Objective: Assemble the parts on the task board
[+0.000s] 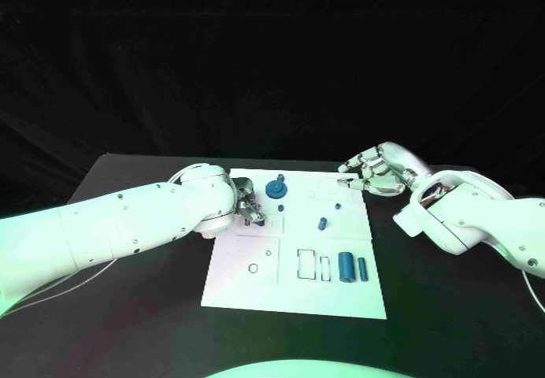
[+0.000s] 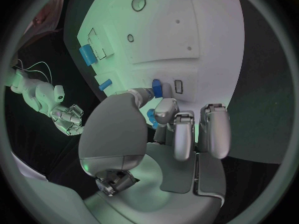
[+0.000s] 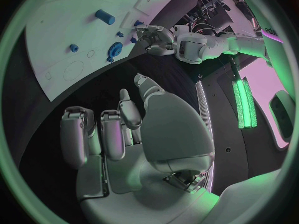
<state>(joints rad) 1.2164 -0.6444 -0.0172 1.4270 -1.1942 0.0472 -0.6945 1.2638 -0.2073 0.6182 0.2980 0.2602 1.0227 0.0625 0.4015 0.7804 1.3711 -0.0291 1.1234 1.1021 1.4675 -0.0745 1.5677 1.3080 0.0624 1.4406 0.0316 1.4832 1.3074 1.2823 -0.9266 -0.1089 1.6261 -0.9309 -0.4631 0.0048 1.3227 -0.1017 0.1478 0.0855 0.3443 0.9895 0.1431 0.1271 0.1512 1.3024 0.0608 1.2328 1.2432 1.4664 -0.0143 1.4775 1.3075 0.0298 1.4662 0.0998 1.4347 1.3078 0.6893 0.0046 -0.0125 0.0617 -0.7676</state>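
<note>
The white task board (image 1: 295, 291) lies in the middle of the table. My left hand (image 1: 248, 209) is at the board's left edge. Its thumb and a finger (image 2: 167, 107) pinch a small blue part (image 2: 157, 89) beside a rectangular slot (image 2: 178, 86). A second blue bit (image 2: 151, 116) shows under that finger. A round blue part (image 1: 275, 187) stands near the board's far edge, and a small blue part (image 1: 323, 223) sits mid-board. Two blue cylinders (image 1: 354, 268) lie toward the near right. My right hand (image 1: 375, 174) hovers off the board's far right corner, fingers curled, holding nothing.
Outlined empty slots (image 1: 306, 264) and a small ring outline (image 1: 253, 268) mark the near half of the board. Black table (image 1: 136, 315) surrounds the board. My left hand (image 3: 152, 37) shows across the board (image 3: 56, 59) in the right wrist view.
</note>
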